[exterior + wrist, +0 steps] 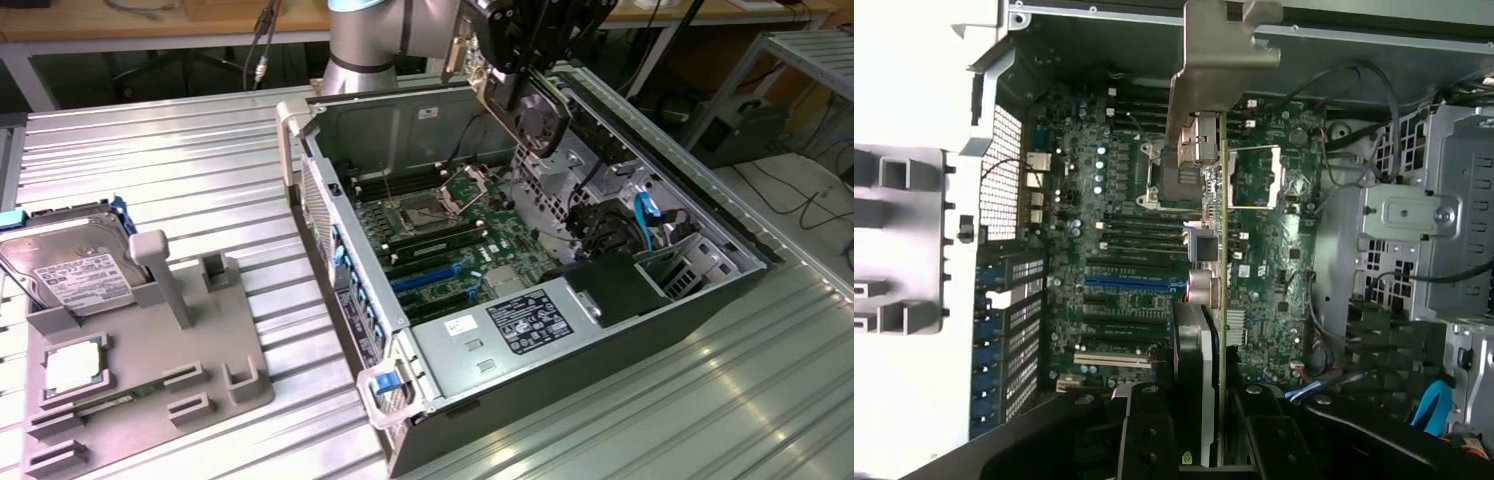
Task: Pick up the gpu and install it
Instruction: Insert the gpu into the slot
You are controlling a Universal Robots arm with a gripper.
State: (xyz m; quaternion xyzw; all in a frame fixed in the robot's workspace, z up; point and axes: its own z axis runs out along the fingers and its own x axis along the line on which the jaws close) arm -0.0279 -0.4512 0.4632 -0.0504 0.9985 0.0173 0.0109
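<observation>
My gripper (514,80) hangs over the far end of the open computer case (350,330), shut on the gpu (538,118). The card hangs below the fingers, above the motherboard (441,235), with its dark cooler face showing. In the wrist view the gpu (1220,270) is edge-on: a thin green board with its silver end bracket (1209,70) at the far end. It is clamped between the two black fingers (1146,432) of my gripper (1204,415). The card floats above the CPU socket (1172,175) and the expansion slots (1129,285), not touching the board.
A grey holder tray (147,340) on the exterior view's left carries a silver hard drive (74,265) and a small square CPU chip (74,365). Inside the case are a labelled power supply (527,320), cables and a blue cable (650,220).
</observation>
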